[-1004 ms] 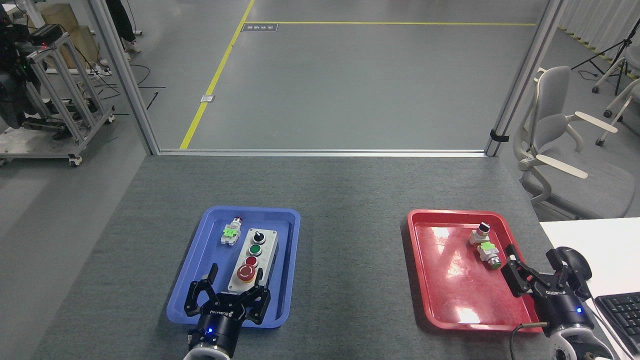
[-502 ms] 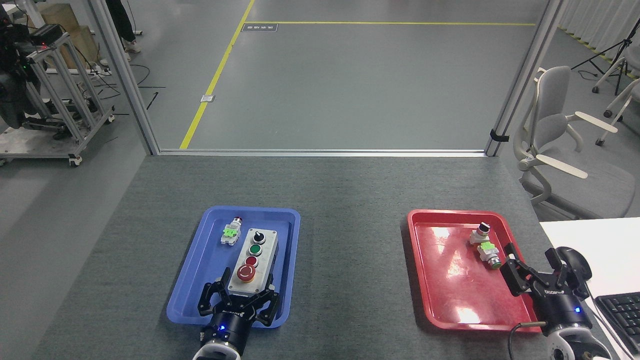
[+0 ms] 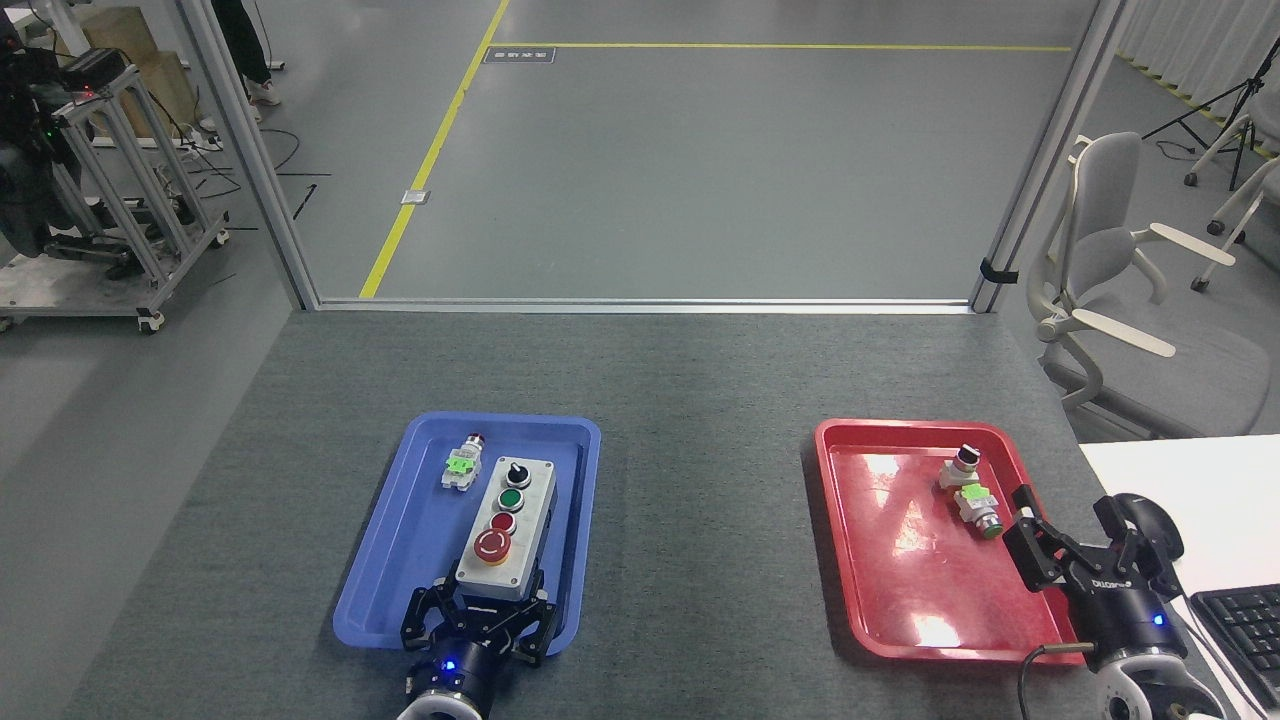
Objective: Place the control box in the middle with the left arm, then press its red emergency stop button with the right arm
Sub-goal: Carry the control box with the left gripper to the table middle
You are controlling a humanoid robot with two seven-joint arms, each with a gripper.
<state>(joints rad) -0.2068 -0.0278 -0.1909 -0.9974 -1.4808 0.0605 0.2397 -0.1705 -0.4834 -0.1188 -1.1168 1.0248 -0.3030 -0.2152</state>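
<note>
Left gripper (image 3: 478,622) has moved down, claws wide open around near end of control box (image 3: 507,524); contact unclear. Box in blue tray (image 3: 400,560), unlifted. Right gripper (image 3: 1075,555) idle, claws spread.

Two trays lie on the table (image 3: 700,380), well apart: one tray (image 3: 400,560) to the left, the other tray (image 3: 900,600) to the right, with bare table between them. The control box (image 3: 520,530) lies in the left tray, lengthwise front to back, its emergency stop (image 3: 492,544) nearest the front. A small switch part (image 3: 462,465) lies just left of the box's far end. Two more parts (image 3: 968,485) lie in the right tray's far right corner. The left gripper (image 3: 478,620) is at the box's near end; the right gripper (image 3: 1075,560) is over the right tray's right rim.
</note>
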